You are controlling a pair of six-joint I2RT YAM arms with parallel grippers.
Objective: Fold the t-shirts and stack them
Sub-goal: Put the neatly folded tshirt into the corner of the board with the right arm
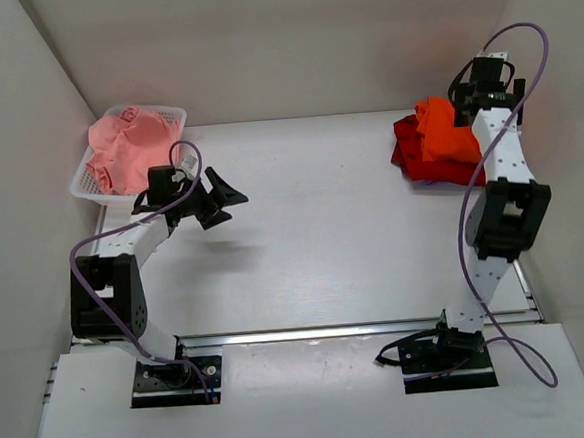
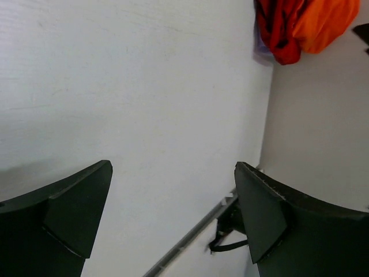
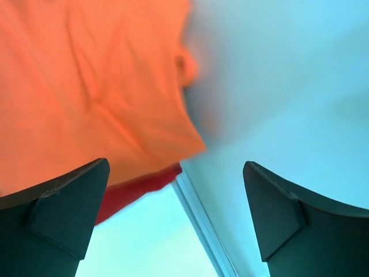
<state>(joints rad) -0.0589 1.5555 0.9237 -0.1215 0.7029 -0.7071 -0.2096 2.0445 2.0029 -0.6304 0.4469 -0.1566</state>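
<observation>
Top external view: a white table [image 1: 323, 227] with pale walls on three sides; both arm bases sit at the near edge.
Mesh basket [image 1: 81, 188]: white, at the far left corner of the table.
Pink t-shirt [image 1: 126, 142]: crumpled and unfolded, heaped in the basket and rising above its rim.
Left gripper [image 1: 227, 203]: just right of the basket and pointing toward the middle of the table. Its jaws are spread wide with nothing between them.
Left wrist view: the left gripper [image 2: 173, 173] shows only bare table between its two dark fingers. The red and orange shirts lie well away at the upper right.
Red t-shirt [image 1: 408, 157]: at the far right of the table, lying flat on a purple item at the bottom of the pile. Its edges stick out to the left and near side.
Orange t-shirt [image 1: 440, 132]: folded and resting on top of the red t-shirt.
Right gripper [image 1: 470, 92]: at the far right edge of the pile, above the orange t-shirt.
Right wrist view: the right gripper [image 3: 177, 167] has its jaws wide apart and grips nothing. The orange cloth fills the upper left, and a strip of red shows beneath it.
</observation>
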